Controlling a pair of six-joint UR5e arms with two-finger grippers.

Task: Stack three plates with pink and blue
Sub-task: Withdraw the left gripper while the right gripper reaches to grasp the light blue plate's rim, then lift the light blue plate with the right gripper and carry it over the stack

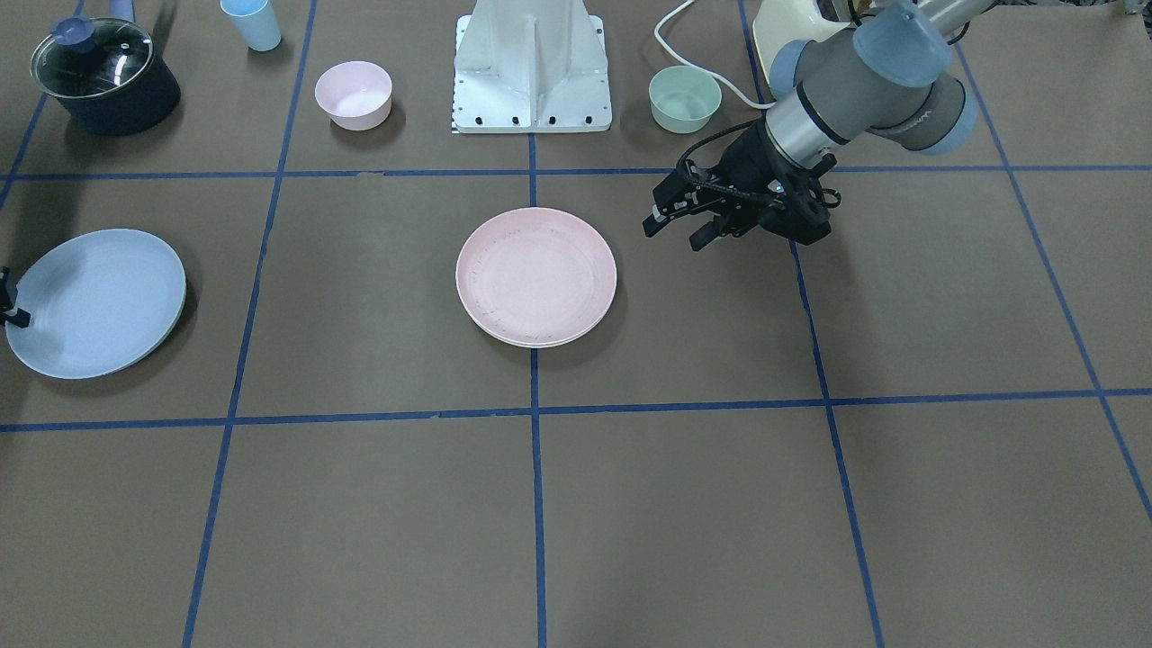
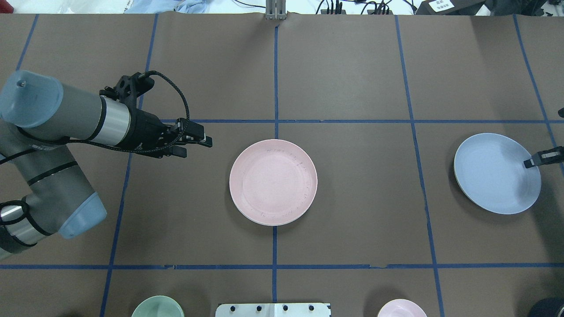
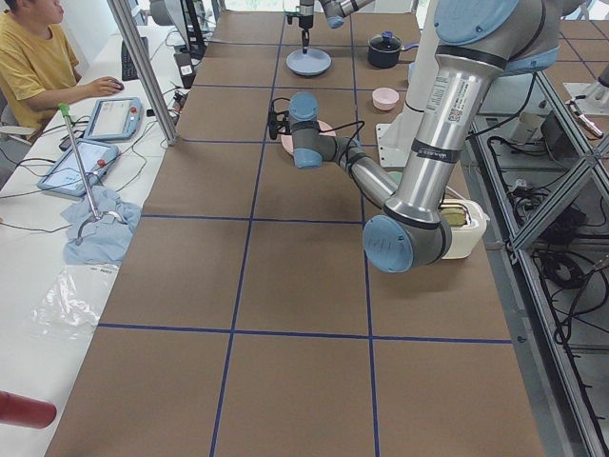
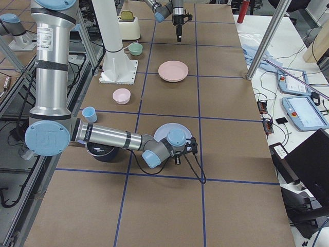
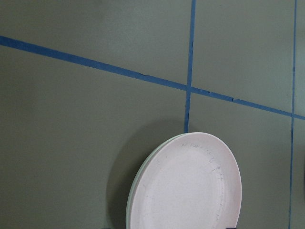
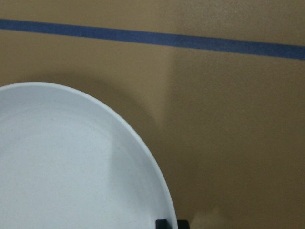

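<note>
A pale pink plate lies at the table's middle on top of a cream-white plate, of which only the rim shows; both also show in the left wrist view. My left gripper is open and empty, hovering to the pink plate's left. A light blue plate sits far right, tilted, with a shadow under it. My right gripper is shut on its outer rim; the right wrist view shows the blue plate's rim at a fingertip.
Along the robot's side stand a dark pot with a glass lid, a light blue cup, a small pink bowl, the white robot base, a mint bowl and a cream toaster. Blue tape lines grid the brown table.
</note>
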